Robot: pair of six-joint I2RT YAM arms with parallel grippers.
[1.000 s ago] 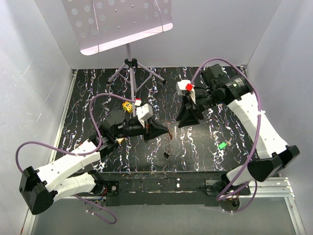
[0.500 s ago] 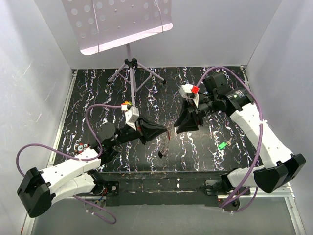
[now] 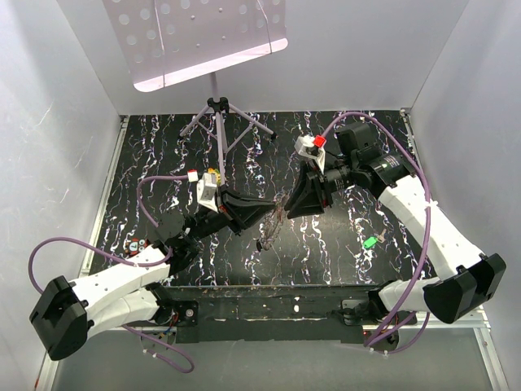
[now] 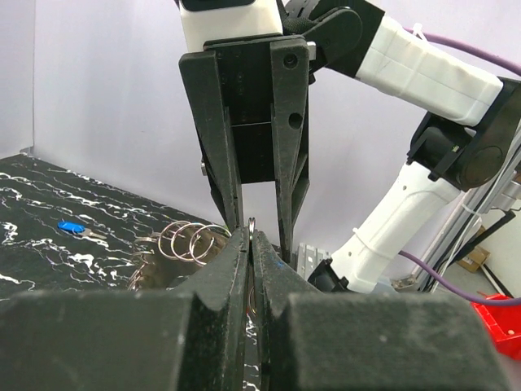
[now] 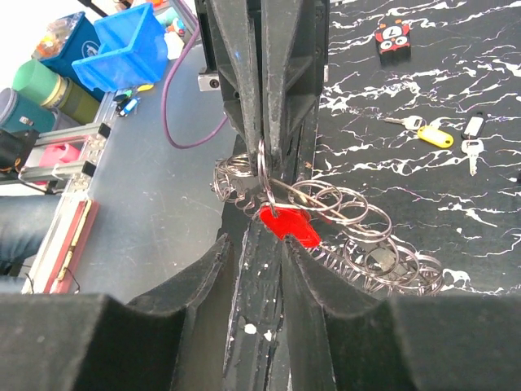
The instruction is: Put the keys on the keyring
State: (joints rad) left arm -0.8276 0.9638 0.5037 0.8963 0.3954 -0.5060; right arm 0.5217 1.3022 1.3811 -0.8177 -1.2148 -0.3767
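Note:
My left gripper [image 3: 271, 213] is shut on the edge of a thin steel keyring [image 4: 252, 223], held above the table. A chain of several linked rings [image 4: 191, 240] hangs from it. My right gripper [image 3: 286, 208] faces it tip to tip. A red-headed key [image 5: 286, 226] sits between the right fingertips [image 5: 232, 248], its head touching the keyring [image 5: 262, 167]; its blade is hidden. Other keys lie on the table: a green one [image 3: 370, 242], a blue one [image 4: 72, 227], a yellow one [image 5: 435, 136] and a silver one [image 5: 472, 147].
A music stand's tripod [image 3: 218, 114] stands at the back, with a small yellow dotted block [image 3: 213, 177] behind my left gripper. A small red and black figure [image 5: 393, 35] lies on the marbled black table [image 3: 146, 155]. White walls enclose three sides.
The left gripper rose a little with the ring chain, the right stayed at about the same height. Their tips now meet.

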